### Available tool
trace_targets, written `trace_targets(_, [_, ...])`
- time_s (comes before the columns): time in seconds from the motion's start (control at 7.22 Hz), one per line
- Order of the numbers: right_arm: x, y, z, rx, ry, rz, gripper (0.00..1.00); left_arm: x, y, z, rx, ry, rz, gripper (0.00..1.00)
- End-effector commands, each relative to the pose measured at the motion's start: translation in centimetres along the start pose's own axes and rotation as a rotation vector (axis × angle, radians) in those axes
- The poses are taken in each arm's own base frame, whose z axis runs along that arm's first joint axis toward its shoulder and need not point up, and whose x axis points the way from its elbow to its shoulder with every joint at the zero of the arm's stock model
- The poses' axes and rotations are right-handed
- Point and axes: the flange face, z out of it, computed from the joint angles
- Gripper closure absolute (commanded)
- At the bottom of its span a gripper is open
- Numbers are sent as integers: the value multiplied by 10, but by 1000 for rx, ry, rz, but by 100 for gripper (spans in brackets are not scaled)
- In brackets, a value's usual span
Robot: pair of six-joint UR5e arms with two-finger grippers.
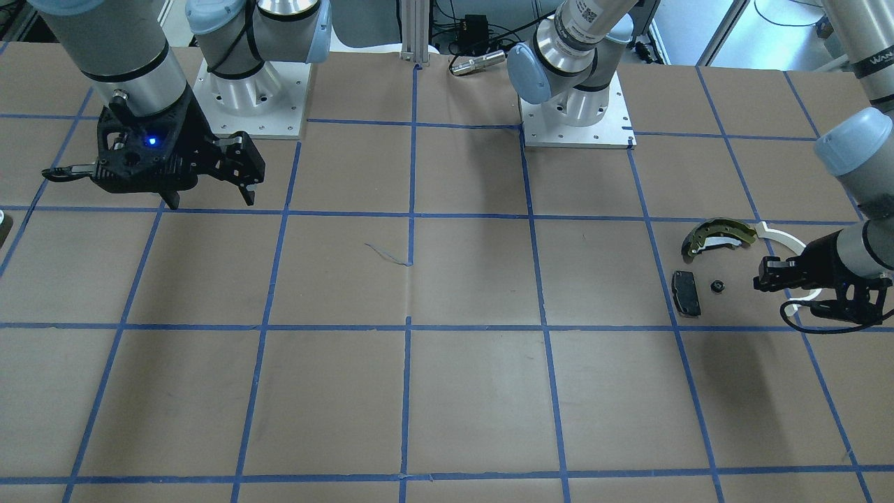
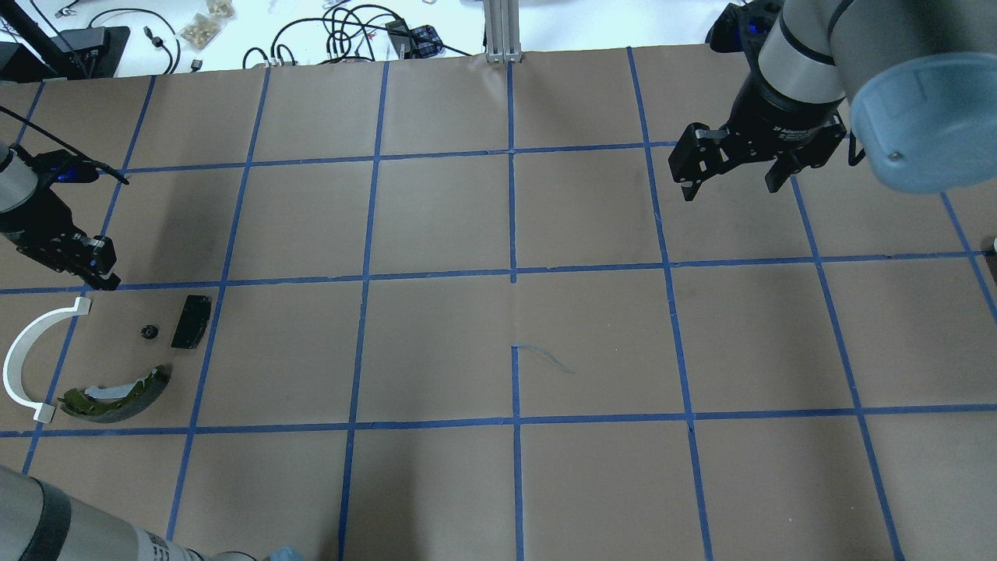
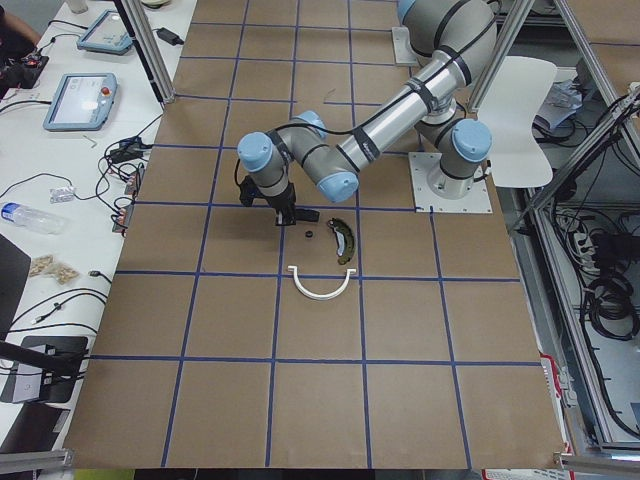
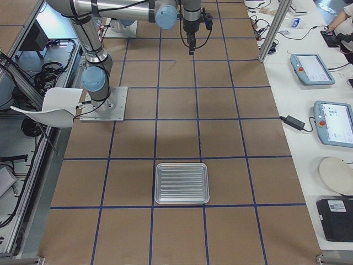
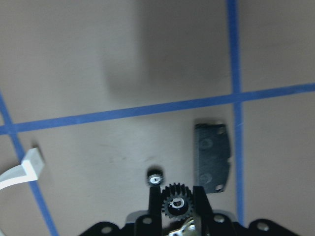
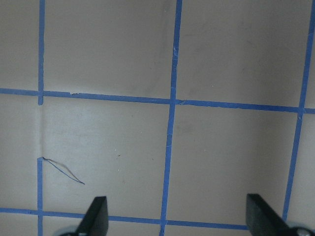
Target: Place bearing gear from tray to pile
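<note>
My left gripper [image 5: 177, 195] is shut on a small black toothed bearing gear [image 5: 176, 204] and holds it above the pile. Below it lie a black rectangular pad [image 5: 212, 157] and a small black round part [image 5: 155, 177]. In the overhead view the left gripper [image 2: 101, 273] is just beyond the pile: an olive-gold brake shoe [image 2: 117, 393], a white half-ring [image 2: 27, 358], the pad [image 2: 192, 321] and the small round part [image 2: 148, 332]. My right gripper [image 2: 731, 187] is open and empty, high over the far right of the table. The ribbed silver tray [image 4: 182, 183] shows whole only in the exterior right view.
The table is brown paper with a blue tape grid [image 2: 512, 273]. The arm bases [image 1: 576, 112] stand at the table's back edge. Cables and small items [image 2: 350, 31] lie beyond the far edge. Pendants and a bottle [image 3: 80, 100] sit on a side bench.
</note>
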Motion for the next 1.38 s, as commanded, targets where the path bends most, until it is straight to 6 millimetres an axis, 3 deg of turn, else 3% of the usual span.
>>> trace_targets(0.0, [0, 0, 0, 0, 0, -1, 0, -12, 0, 40, 16, -12, 11, 100])
trace_targets(0.42, [0, 0, -1, 1, 0, 3, 0, -4, 5, 64, 6, 0, 14, 100])
trace_targets(0.83, [0, 0, -1, 2, -1, 3, 0, 3, 13, 70, -14, 12, 15, 100])
trace_targets(1.25, [0, 1, 1, -1, -2, 3, 0, -2, 21, 73, -22, 24, 1, 100])
